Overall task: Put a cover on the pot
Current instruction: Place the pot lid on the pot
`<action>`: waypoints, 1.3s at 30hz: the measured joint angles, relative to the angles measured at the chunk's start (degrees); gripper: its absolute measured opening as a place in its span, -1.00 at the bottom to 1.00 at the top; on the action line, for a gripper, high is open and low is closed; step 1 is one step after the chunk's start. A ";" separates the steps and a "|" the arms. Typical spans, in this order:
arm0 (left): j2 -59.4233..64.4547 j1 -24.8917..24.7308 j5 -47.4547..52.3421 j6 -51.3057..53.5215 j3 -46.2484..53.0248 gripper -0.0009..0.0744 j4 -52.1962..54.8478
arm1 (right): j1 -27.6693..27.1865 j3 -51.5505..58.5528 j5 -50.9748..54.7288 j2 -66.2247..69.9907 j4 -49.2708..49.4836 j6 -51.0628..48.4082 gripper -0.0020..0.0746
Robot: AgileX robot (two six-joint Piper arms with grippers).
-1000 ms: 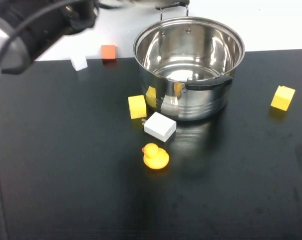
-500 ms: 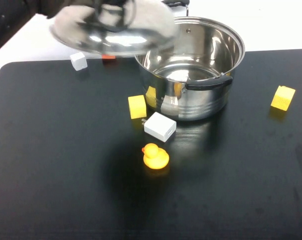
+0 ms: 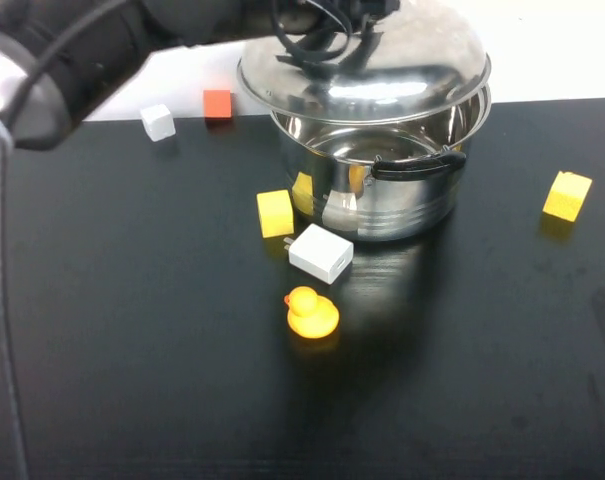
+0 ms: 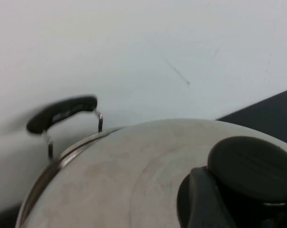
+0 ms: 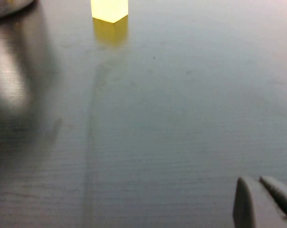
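The pot point(image 3: 382, 195), a large shiny steel stockpot with black side handles, stands at the back middle of the black table. My left gripper point(image 3: 344, 18) is shut on the black knob point(image 4: 251, 166) of the domed steel lid point(image 3: 367, 70). It holds the lid over the pot's mouth, tilted, with a gap at the near rim. In the left wrist view my left gripper point(image 4: 245, 209) clasps the knob, and the pot's far handle point(image 4: 62, 113) shows beyond the lid point(image 4: 115, 180). My right gripper point(image 5: 255, 186) is shut and empty, low over the bare table.
A yellow block point(image 3: 275, 213), a white charger point(image 3: 320, 253) and an orange rubber duck point(image 3: 310, 312) lie in front of the pot. An orange cube point(image 3: 217, 104) and a white cube point(image 3: 157, 121) sit at the back left. Another yellow block point(image 3: 566, 195) lies right.
My left arm has carried the lid rightward, from left of the pot to over its mouth. The pot and the small objects have not moved.
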 joint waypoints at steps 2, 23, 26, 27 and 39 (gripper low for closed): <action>1.11 -0.66 -2.48 3.61 0.00 -0.12 -1.05 | 0.00 0.00 0.00 0.00 0.00 0.00 -0.95; 8.84 -2.19 -13.37 7.96 0.00 -0.12 -3.78 | 0.00 0.00 0.00 0.00 0.00 0.00 -0.95; 9.35 -2.19 -15.68 7.96 0.00 -0.12 -5.24 | 0.00 0.00 0.00 0.00 0.00 0.00 -0.95; 9.62 -2.19 -15.82 7.96 0.00 -0.12 -5.56 | 0.00 0.00 0.00 0.00 0.00 0.00 -0.95; 11.87 -1.97 -15.44 8.05 0.00 -0.12 -6.38 | 0.00 0.00 0.00 0.00 0.00 0.04 -0.95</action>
